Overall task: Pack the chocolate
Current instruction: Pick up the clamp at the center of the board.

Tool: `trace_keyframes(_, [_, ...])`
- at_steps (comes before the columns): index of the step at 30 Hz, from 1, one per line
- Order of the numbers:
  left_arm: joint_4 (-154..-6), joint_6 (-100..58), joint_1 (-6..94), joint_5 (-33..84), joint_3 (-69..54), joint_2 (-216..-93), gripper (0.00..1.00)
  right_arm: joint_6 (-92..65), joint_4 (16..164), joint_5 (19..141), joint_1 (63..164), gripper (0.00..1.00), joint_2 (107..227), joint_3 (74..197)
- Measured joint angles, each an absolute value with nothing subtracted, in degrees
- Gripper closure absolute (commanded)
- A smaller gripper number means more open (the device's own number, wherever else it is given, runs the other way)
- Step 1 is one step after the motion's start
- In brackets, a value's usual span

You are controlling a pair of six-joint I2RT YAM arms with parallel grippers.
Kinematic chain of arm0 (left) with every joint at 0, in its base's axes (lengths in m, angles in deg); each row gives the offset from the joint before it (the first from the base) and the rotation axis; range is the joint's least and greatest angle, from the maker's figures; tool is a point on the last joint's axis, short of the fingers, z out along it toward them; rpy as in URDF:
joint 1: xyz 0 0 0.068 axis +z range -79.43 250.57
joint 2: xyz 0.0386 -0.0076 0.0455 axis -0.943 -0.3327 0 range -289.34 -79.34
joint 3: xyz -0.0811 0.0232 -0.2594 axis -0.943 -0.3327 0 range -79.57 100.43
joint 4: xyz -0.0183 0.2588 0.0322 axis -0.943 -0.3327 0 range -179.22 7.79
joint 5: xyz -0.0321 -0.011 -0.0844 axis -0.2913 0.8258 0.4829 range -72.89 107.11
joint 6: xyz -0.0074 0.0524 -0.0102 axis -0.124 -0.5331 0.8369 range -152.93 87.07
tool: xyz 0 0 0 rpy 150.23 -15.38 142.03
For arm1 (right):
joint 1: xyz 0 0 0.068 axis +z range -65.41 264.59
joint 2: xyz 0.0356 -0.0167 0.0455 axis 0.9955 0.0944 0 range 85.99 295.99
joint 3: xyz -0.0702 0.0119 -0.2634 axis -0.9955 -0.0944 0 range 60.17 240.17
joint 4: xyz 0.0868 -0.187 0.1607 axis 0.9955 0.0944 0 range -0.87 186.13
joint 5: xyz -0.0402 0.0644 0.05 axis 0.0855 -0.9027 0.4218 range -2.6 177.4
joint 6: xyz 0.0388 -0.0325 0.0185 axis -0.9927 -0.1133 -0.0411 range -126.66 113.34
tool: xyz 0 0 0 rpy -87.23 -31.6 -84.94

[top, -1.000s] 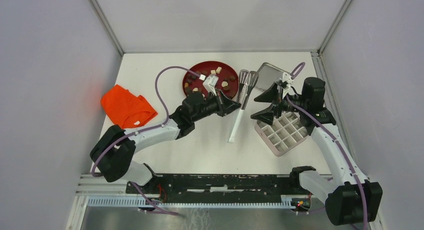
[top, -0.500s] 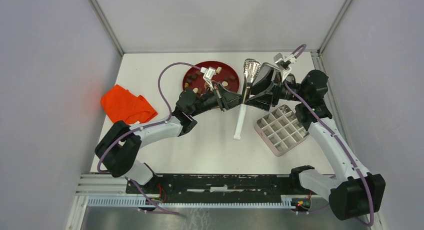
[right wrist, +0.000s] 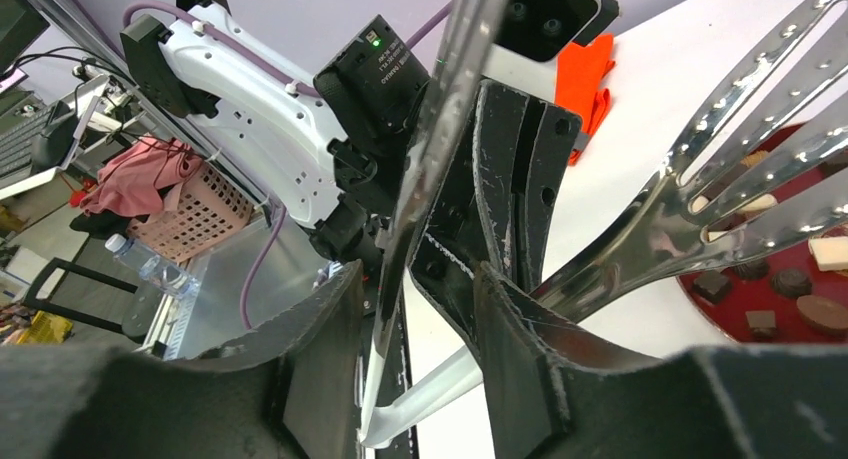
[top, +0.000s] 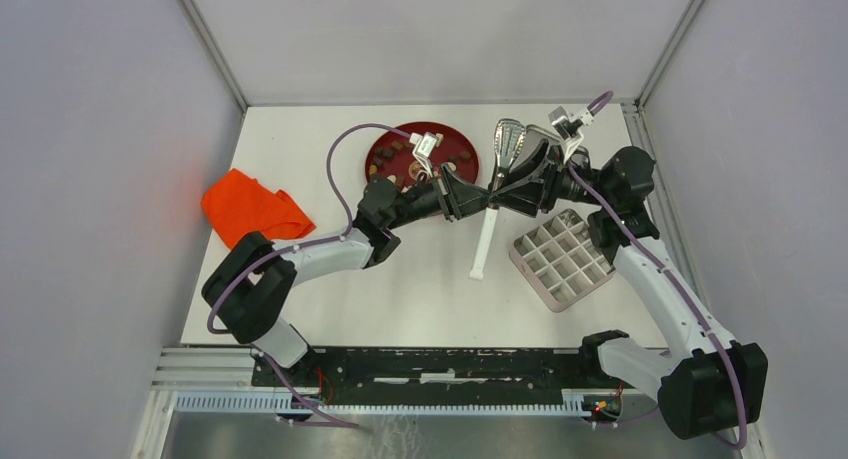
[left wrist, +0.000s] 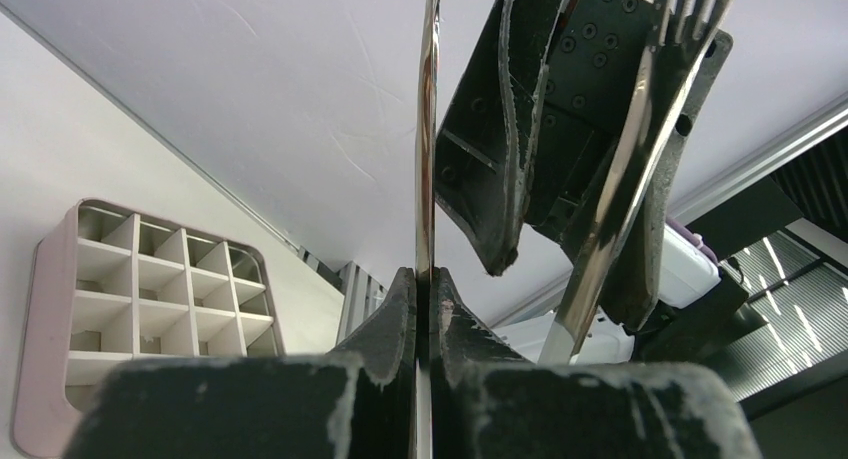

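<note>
Your left gripper (left wrist: 425, 284) is shut tight. It pinches one thin metal arm of the tongs (top: 484, 244) between its two black fingers. No gap shows between the fingers and the metal.

Your right gripper (right wrist: 418, 272) is tip to tip with the left gripper. It is about half open. The other metal arm of the tongs runs up between its fingers. That arm lies close along one finger, and a gap shows on the side of the other finger. You can't call that a firm hold.

The two arms of the tongs are spread apart, one at each gripper. The wide ends with the slots stick up past both grippers. The white handle end hangs down below them, toward the arm bases. You can't tell if that end touches the surface.

The chocolate (right wrist: 823, 315) is on the red plate (top: 455, 139). The plate is just beyond the left gripper, on the side away from the arm bases. The pieces are small, some dark brown and some pale. No piece is in the tongs or in a gripper.

The tray (left wrist: 45, 319) with the square cells sits on the surface, near the right gripper, on the side nearer the bases. No chocolate shows in the cells you can see.

An orange cloth (top: 250, 211) lies well to the left of the left gripper, out past its arm.
</note>
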State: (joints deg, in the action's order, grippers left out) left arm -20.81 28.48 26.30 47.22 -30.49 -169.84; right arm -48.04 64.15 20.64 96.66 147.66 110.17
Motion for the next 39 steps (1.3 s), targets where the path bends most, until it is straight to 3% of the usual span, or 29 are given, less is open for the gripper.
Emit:
trace_keyframes(9, [-21.68,28.81,25.55,46.65,-30.31,-170.54,0.97,-51.78,59.39,20.68,97.54,0.88,147.71,107.79])
trace_keyframes(18, [-23.41,27.82,25.49,46.19,-30.23,-170.45,0.89,-58.99,53.4,20.38,97.6,0.98,147.71,105.34])
trace_keyframes(21, [-22.93,27.91,25.49,46.19,-30.23,-170.32,0.79,-60.46,51.85,20.33,97.6,0.99,147.68,105.23])
trace_keyframes(28, [-20.04,29.16,25.45,46.0,-30.53,-169.8,0.38,-64.17,46.25,19.92,97.6,1.0,147.68,105.17])
trace_keyframes(35, [-18.95,29.55,27.74,45.08,-35.06,-167.06,0.15,-66.36,43.92,19.44,97.54,1.0,147.66,105.17])
trace_keyframes(39, [-18.6,29.57,31.15,44.2,-39.67,-164.05,0.13,-66.93,42.89,18.85,97.3,1.0,147.49,105.17])
